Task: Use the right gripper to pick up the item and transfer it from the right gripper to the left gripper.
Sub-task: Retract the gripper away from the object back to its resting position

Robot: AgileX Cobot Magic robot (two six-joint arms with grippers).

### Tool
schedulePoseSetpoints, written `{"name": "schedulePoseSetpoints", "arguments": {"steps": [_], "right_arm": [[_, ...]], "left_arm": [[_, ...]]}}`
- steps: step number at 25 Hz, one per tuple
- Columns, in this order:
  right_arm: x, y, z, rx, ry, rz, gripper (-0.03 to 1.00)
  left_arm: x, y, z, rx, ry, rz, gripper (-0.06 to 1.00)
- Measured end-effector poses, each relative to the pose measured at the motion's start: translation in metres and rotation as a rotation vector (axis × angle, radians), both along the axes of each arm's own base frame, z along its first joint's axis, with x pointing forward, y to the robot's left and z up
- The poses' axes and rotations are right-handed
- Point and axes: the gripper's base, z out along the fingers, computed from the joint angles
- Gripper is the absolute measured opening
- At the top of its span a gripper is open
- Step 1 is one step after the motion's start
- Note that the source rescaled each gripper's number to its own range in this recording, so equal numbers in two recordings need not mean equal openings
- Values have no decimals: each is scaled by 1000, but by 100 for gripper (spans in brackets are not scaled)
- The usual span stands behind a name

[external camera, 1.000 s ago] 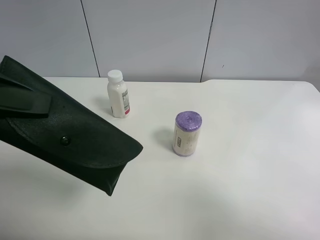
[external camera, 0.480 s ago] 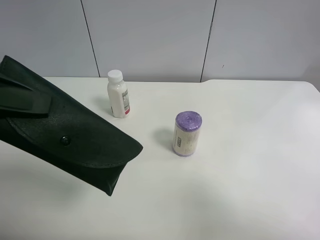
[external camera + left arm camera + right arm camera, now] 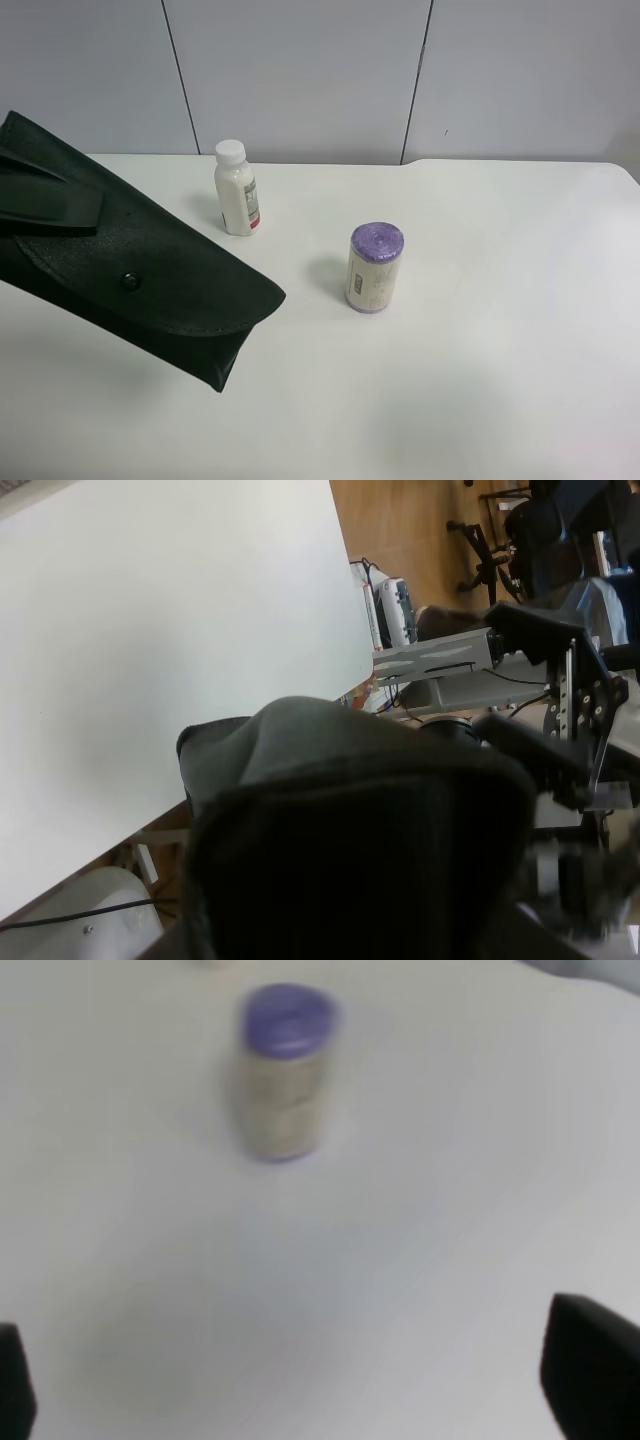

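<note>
Case [image 3: 160, 285] hangs aloft, held end cut off from view.

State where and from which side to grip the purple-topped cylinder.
Grip the cylinder across its pale mid-body, probably coming in level from the side away from the white bottle: it stands upright with round, straight walls.
</note>
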Motion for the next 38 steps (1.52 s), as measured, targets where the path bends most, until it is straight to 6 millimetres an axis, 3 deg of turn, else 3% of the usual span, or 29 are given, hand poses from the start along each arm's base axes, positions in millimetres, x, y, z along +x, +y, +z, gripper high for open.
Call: {"name": "schedulePoseSetpoints", "arguments": {"steps": [6, 15, 20, 29, 38], "right_arm": [[-6, -1, 0, 11, -36, -305, 100], [-6, -1, 0, 11, -36, -338, 100], [-6, -1, 0, 11, -36, -338, 100], [-6, -1, 0, 11, -36, -338, 100], [-6, -1, 0, 11, -36, -338, 100]], "left_arm": [[0, 0, 0, 1, -2, -1, 0], [7, 3, 0, 28, -74, 59, 0], [30, 6, -11, 69, -82, 116, 0], [87, 6, -66, 121, -8, -8, 0], [146, 56, -73, 93, -15, -1, 0]]}}
